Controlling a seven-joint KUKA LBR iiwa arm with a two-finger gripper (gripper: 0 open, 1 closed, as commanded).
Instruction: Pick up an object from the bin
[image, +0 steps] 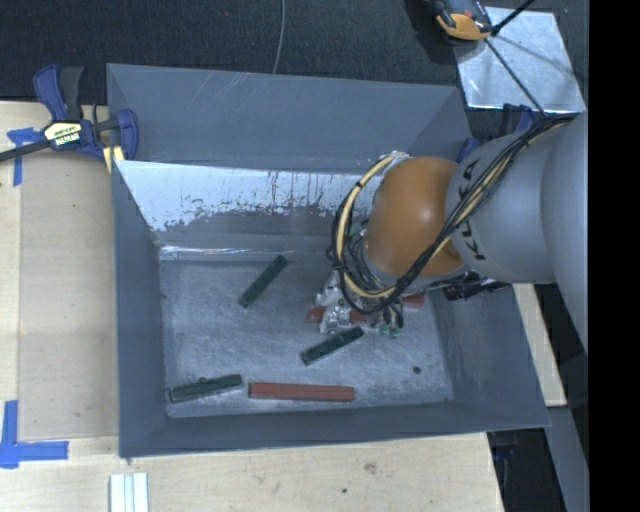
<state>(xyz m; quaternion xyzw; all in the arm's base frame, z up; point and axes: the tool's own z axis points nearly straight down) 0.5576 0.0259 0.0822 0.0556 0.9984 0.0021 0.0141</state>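
Note:
My gripper (333, 303) is low over the right middle of the bin floor, mostly hidden under the arm's orange cover. A small reddish piece (316, 316) lies right at its tip; I cannot tell whether it is held. Just below the gripper, a short dark green bar (332, 345) lies tilted on the floor. Another dark green bar (263, 280) lies slanted to the left of the gripper, apart from it.
Along the bin's front wall lie a dark green bar (205, 388) and a longer red-brown bar (300, 392), end to end. The arm and its cables cover the bin's right side.

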